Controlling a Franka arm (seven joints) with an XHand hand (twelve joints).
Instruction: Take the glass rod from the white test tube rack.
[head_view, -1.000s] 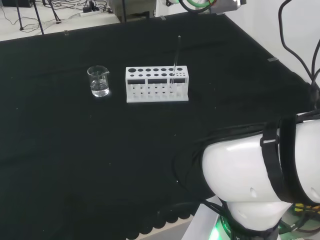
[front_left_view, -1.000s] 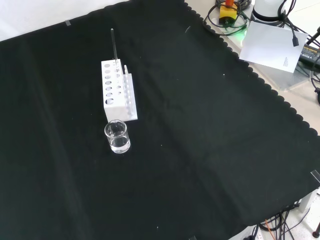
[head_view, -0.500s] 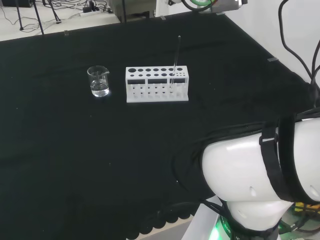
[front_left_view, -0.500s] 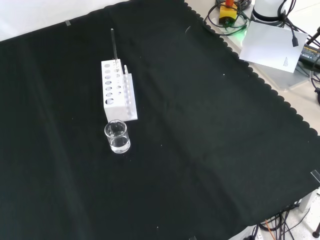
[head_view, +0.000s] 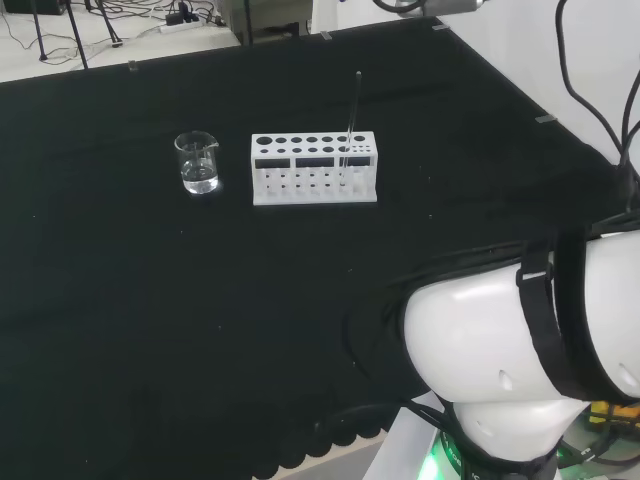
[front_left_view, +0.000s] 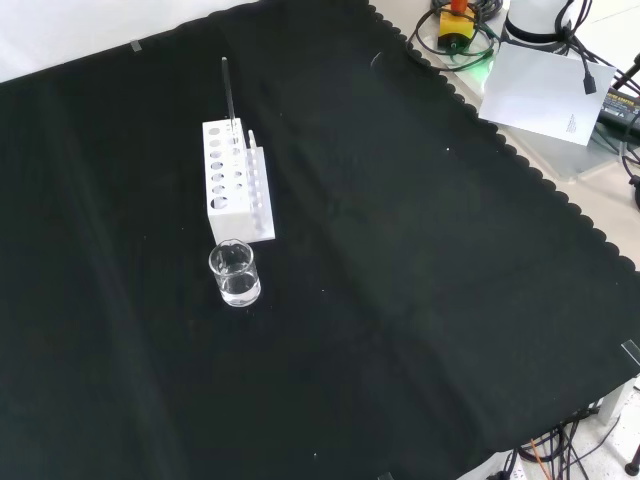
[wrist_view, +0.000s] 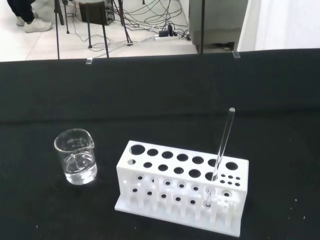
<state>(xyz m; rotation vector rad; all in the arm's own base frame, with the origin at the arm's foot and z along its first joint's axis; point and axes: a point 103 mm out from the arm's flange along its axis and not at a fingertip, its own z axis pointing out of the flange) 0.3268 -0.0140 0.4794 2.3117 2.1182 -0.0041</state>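
Note:
The white test tube rack (head_view: 313, 170) stands on the black cloth, left of centre in the front view (front_left_view: 232, 180). A thin clear glass rod (head_view: 352, 120) stands in a hole near the rack's right end in the head view and leans slightly. In the front view the rod (front_left_view: 229, 92) rises from the rack's far end. The wrist view looks down from a distance on the rack (wrist_view: 180, 187) and the rod (wrist_view: 224, 140), and nothing touches either.
A small glass beaker (head_view: 198, 163) with a little clear liquid stands close to the rack's other end (front_left_view: 234, 273) (wrist_view: 76, 163). The arm's big white links (head_view: 500, 360) stand at the head view's lower right. Cables and a white sheet (front_left_view: 545, 92) lie beyond the cloth's scalloped edge.
A green-ringed part at the head view's top edge has moved up, almost out of the picture. Rack, rod and beaker have not moved.

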